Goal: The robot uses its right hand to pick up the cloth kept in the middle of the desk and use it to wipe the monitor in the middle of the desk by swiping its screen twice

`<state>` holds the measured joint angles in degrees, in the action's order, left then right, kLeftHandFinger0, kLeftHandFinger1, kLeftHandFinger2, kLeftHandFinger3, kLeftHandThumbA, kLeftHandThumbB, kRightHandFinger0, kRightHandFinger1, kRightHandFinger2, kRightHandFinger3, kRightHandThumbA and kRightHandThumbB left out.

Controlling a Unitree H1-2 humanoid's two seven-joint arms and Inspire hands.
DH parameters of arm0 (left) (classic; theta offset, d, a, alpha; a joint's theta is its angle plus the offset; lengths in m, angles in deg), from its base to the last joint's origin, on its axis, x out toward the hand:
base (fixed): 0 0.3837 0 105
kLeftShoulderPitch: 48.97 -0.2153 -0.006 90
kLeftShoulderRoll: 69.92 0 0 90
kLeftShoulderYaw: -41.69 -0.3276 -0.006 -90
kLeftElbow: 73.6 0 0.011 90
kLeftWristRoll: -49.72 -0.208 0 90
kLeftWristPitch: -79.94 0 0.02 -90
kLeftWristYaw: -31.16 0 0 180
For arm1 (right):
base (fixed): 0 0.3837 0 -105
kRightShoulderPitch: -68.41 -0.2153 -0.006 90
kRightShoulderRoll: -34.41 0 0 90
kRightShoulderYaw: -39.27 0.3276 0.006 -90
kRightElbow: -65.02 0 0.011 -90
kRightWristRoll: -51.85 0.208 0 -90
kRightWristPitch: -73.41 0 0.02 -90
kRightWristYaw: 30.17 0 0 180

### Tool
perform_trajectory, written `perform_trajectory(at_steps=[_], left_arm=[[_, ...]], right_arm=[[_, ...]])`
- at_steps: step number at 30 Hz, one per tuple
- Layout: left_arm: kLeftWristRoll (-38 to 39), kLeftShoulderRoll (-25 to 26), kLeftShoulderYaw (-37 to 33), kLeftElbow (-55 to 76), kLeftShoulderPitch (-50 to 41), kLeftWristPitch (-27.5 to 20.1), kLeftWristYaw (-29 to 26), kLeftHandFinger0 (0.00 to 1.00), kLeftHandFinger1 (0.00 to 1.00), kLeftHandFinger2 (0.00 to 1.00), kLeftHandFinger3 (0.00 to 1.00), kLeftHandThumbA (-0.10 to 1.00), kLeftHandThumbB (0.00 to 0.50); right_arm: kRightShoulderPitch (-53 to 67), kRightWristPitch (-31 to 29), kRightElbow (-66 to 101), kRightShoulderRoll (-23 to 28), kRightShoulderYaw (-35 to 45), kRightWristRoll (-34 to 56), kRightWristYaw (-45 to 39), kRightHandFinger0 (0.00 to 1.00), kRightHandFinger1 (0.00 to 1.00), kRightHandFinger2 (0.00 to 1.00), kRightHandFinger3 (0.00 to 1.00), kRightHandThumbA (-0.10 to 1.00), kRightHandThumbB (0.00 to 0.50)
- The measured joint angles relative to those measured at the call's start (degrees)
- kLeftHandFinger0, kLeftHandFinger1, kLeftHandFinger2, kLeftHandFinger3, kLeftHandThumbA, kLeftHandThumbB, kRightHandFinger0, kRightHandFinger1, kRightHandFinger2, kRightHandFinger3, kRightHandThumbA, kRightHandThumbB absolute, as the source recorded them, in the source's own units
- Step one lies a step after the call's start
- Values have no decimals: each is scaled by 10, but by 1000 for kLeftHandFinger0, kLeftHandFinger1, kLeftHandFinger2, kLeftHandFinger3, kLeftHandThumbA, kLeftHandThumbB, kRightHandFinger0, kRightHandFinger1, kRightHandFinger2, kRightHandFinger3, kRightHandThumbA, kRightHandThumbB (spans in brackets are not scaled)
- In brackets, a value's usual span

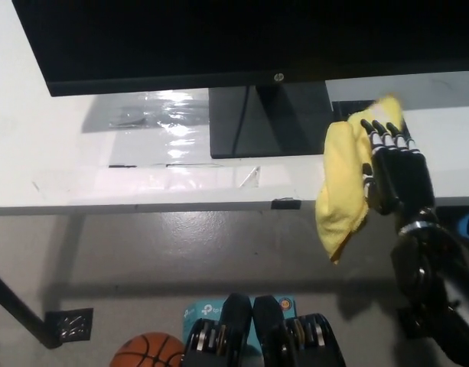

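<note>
My black right hand [396, 168] is at the right, over the desk's front edge, open against a yellow cloth [343, 187]. The cloth drapes over the hand's left side and hangs down past the desk edge, with a corner poking out above the fingertips. The monitor [242, 38] spans the top of the view with its dark screen, and its black stand [265, 122] sits just left of the cloth. The hand is below the monitor's lower right edge, apart from the screen. My left hand is out of view.
The white desk [142, 176] carries a clear plastic sheet [150, 115] left of the stand. A small black object [349, 111] lies behind the cloth. Below the desk are a grey floor, a basketball [146, 352] and a black desk foot [66, 325].
</note>
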<state>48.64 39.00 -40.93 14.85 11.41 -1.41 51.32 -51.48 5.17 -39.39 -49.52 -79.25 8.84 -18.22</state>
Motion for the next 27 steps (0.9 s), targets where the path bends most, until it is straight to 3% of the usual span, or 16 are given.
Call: perform_trajectory(at_steps=[5, 9, 13, 16, 18, 20, 21, 25, 27], left_arm=[[0, -1, 0, 0, 0, 0, 0, 773, 756, 866, 1000, 100, 115], [0, -1, 0, 0, 0, 0, 0, 765, 731, 820, 1000, 77, 119], [0, -3, 0, 0, 0, 0, 0, 782, 759, 858, 1000, 100, 119], [0, -4, 0, 0, 0, 0, 0, 762, 739, 834, 1000, 107, 114], [0, -4, 0, -1, 0, 0, 0, 772, 740, 838, 1000, 69, 105], [0, -4, 0, -2, 0, 0, 0, 773, 741, 840, 1000, 63, 102], [0, -4, 0, -1, -1, 1, 0, 770, 742, 848, 1000, 79, 100], [-1, -4, 0, -2, -5, 0, 0, 780, 762, 873, 1000, 106, 103], [-2, -4, 0, -4, -2, -1, 0, 782, 762, 873, 1000, 110, 104]], right_arm=[[44, 10, 107, 39, 11, -7, -44, 686, 1000, 1000, 1000, 273, 133], [92, 16, 205, 73, 37, -11, -83, 535, 999, 1000, 1000, 237, 117], [141, 20, 291, 95, 75, -11, -114, 421, 902, 1000, 1000, 280, 107], [181, 25, 360, 105, 107, -12, -138, 414, 881, 1000, 1000, 304, 99], [210, 27, 396, 105, 125, -14, -150, 411, 807, 1000, 995, 316, 102], [248, 29, 441, 103, 143, -16, -161, 480, 829, 1000, 979, 295, 112], [284, 31, 468, 96, 153, -17, -163, 454, 769, 929, 935, 247, 141], [353, 15, 440, 32, 169, 3, -152, 322, 510, 748, 874, 90, 138], [368, 3, 394, -10, 179, 22, -141, 345, 512, 715, 853, 66, 140]])
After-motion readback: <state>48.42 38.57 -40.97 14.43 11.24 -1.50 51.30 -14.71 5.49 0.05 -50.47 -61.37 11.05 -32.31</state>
